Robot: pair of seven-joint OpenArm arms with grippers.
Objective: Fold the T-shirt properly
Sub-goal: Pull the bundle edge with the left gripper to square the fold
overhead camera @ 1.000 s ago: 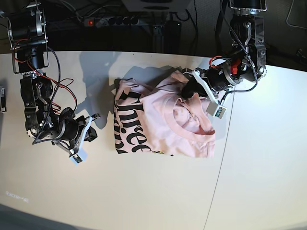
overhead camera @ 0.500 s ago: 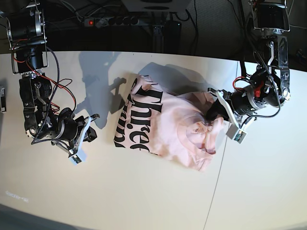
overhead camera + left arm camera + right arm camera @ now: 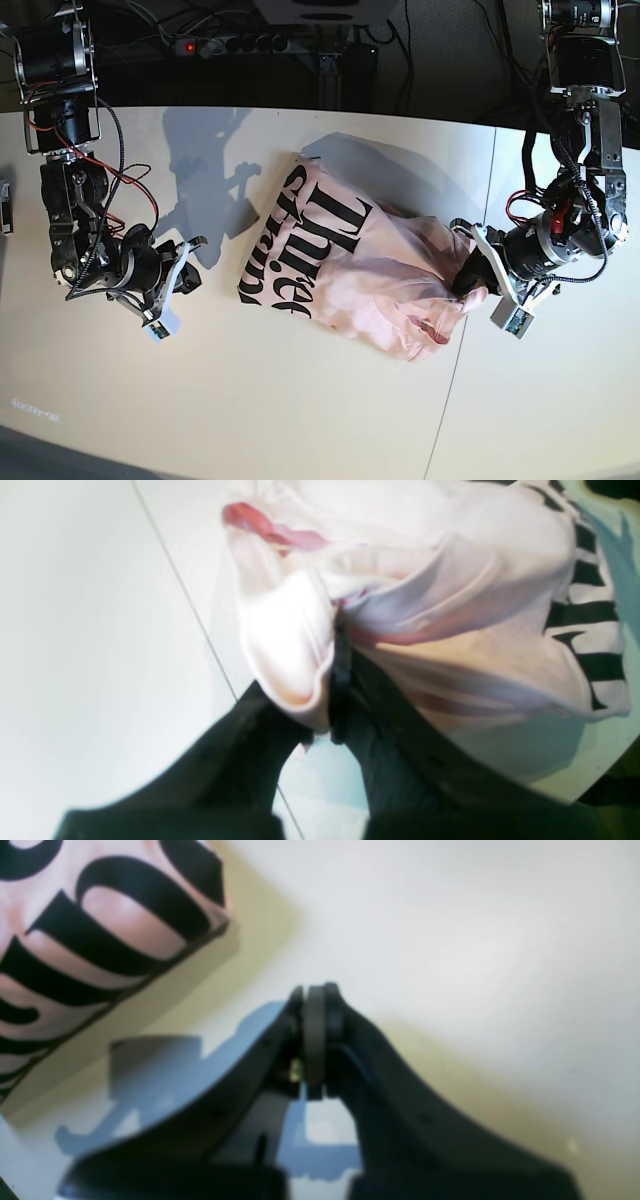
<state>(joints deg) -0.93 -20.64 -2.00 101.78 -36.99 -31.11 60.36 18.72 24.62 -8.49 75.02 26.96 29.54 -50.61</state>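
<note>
Dragged rightward, T-shirt (image 3: 350, 275); left wrist shows fingers (image 3: 340, 680) pinching it.

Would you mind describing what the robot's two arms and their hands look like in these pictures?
Both arms are black metal with open, skeletal links. The right arm has red and black wires looping along it; the left arm has black cables and a red part near its wrist. Each hand, the right hand and the left hand, has dark curved fingers and a small white camera box beside it.

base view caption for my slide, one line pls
Left hand pinches the edge of the pink T-shirt, lettering facing up, on the white table, while the shut right hand waits empty beside it.
</note>
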